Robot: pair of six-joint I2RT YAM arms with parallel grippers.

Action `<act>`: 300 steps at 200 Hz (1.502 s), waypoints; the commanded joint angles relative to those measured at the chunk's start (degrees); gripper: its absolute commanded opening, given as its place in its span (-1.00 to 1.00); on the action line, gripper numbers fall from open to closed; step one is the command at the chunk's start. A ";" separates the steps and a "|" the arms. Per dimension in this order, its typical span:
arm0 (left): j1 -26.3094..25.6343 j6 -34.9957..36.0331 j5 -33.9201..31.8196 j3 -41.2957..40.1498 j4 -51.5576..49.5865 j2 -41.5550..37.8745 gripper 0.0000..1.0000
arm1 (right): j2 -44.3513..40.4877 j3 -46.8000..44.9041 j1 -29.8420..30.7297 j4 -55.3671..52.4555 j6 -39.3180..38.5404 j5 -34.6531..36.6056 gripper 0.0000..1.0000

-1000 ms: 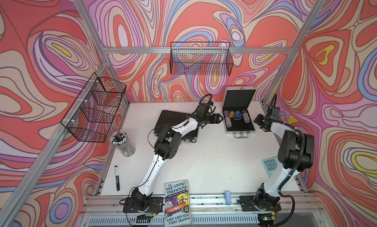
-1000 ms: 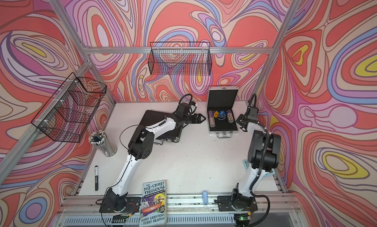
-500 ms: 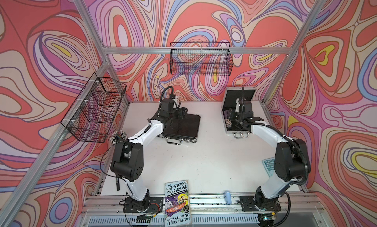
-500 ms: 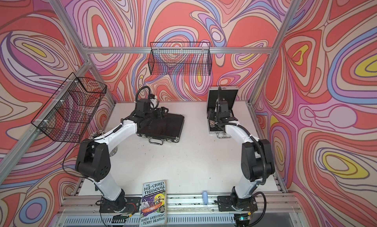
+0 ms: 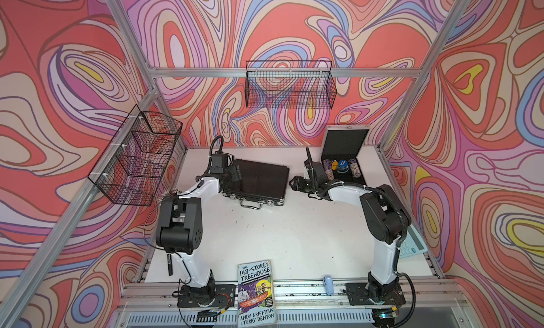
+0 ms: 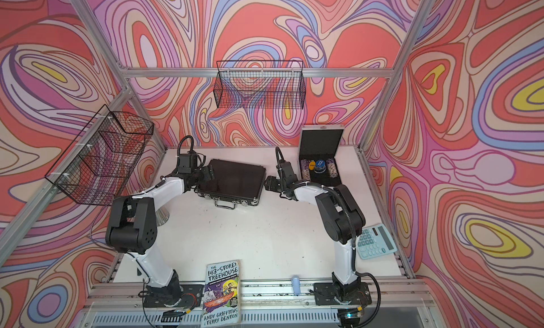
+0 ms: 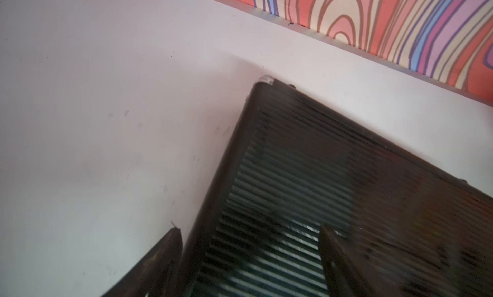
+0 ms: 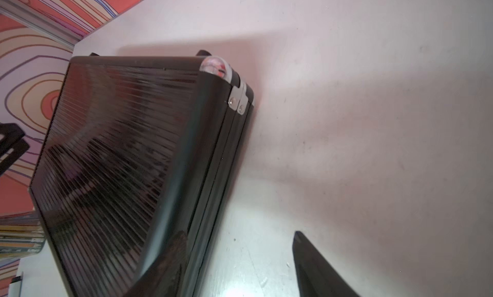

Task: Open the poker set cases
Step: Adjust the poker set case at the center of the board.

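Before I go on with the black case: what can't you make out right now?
- Black case latches, open or shut: too small in both top views, outside both wrist views.
- Left gripper touching the case or not: left wrist view is blurred.
- Silver case front: behind the right arm in both top views.
- Pen cup: mostly behind the left arm.

A: Here we are in a robot lab cell, clearly no home: swirl-printed wall panels (image 5: 279, 26) box in three sides, clamped in an aluminium frame (image 5: 206, 73).
B: Yes, and look, the left arm (image 5: 179, 223) and the right arm (image 5: 382, 220) are bolted to a slotted rail (image 5: 294, 289) along the front of a white table (image 5: 294, 238).
A: Wire baskets (image 5: 290, 85) hang off the frame, and a paperback (image 5: 256, 291) and a calculator (image 6: 375, 241) lie at the edges.
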 commanded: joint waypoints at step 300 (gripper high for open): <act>-8.97 -5.75 16.68 -4.23 -5.90 6.79 0.35 | 9.77 11.34 -5.16 1.77 3.19 -13.41 0.22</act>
